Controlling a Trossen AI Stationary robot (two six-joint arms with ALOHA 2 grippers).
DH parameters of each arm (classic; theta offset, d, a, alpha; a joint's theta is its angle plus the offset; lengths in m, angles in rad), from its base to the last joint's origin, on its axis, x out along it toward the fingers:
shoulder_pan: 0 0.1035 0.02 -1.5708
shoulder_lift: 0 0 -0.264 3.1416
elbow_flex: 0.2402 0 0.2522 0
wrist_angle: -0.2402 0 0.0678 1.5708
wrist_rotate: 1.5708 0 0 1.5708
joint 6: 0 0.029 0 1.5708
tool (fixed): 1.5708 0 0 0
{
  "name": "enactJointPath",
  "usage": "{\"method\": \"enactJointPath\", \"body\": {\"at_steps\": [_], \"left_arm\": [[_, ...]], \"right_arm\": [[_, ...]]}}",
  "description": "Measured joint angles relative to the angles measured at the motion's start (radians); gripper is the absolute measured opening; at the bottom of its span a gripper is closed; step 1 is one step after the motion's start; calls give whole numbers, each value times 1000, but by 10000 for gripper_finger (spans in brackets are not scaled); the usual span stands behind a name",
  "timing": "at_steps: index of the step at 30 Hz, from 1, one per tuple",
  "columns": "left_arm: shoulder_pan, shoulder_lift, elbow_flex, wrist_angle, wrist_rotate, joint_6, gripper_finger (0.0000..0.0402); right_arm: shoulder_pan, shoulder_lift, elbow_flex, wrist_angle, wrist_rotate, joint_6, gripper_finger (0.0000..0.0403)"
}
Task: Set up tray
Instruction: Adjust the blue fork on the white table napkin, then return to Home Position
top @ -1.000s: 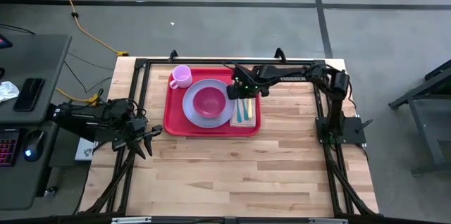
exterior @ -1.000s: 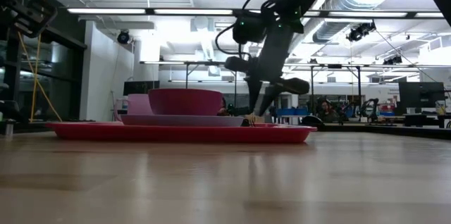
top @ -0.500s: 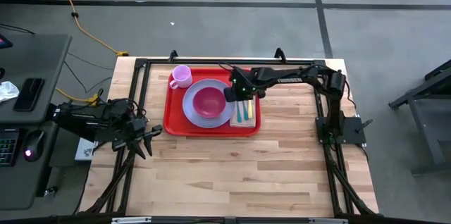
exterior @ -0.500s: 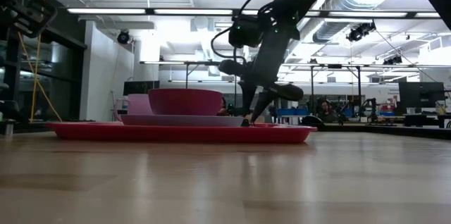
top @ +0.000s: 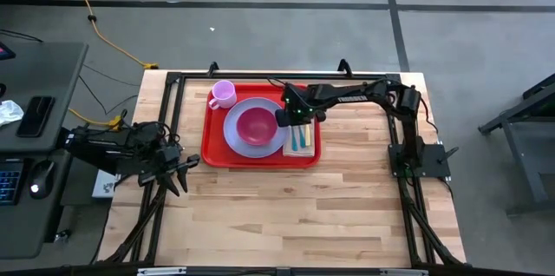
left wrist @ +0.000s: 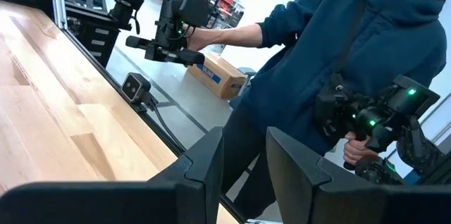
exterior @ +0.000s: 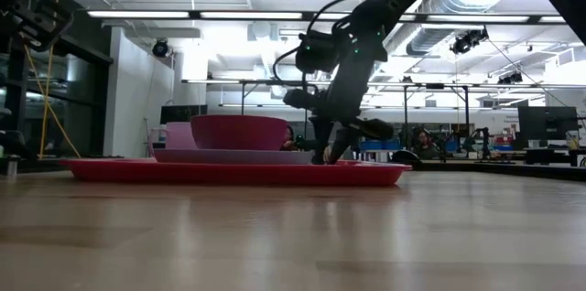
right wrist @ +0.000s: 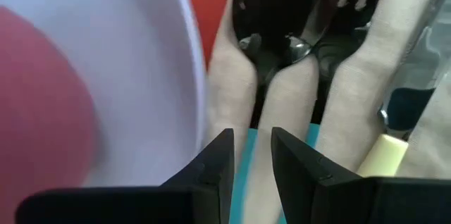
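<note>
The red tray (top: 213,144) lies at the table's far middle and carries a lavender plate (top: 234,134) with a magenta bowl (top: 257,124), a pink cup (top: 223,94) and a beige napkin (right wrist: 225,76) on the tray's right part. On the napkin lie a teal-handled fork (right wrist: 338,41) and a yellow-handled utensil (right wrist: 384,155). My right gripper (right wrist: 252,155) is low over the napkin, just right of the plate, part open over a black spoon with a teal handle (right wrist: 271,48). My left gripper (left wrist: 244,171) waits at the table's left edge (top: 180,170), open, nothing between its fingers. My right gripper holds its two fingers apart over the spoon's teal handle (right wrist: 248,141). The fingers come from above, slanting down from the table's right, and lie roughly along the handle. The spoon's black head points away over the napkin; whether it rests on the cloth I cannot tell.
The plate's rim (right wrist: 197,76) is close beside my right gripper's fingers. Bare wood (top: 295,215) covers the table's near half. A person in a blue hooded top (left wrist: 338,62) stands beyond the table's edge with control handles in hand.
My right gripper has sunk toward the napkin on the tray and shifted a little toward the plate, still part open over the spoon. The tray, plate, bowl and cup have stayed where they were.
</note>
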Motion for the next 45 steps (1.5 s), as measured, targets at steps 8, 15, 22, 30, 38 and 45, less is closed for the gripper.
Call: {"method": "enactJointPath", "body": {"at_steps": [8,15,22,30,38,45], "left_arm": [[0,0,0,0,0,-3,140],[0,0,0,0,0,-3,140],[0,0,0,0,0,-3,140],[0,0,0,0,0,-2,140],[0,0,0,0,0,-5,140],[0,0,0,0,-1,-7,140]], "right_arm": [[-6,-1,0,-5,18,-1,74],[-22,-1,0,-27,20,-1,74],[-26,-1,1,-53,37,-5,74],[-26,-2,1,-9,12,-5,74],[-31,-34,1,32,19,-31,74],[-44,-129,1,18,99,-62,74]]}}
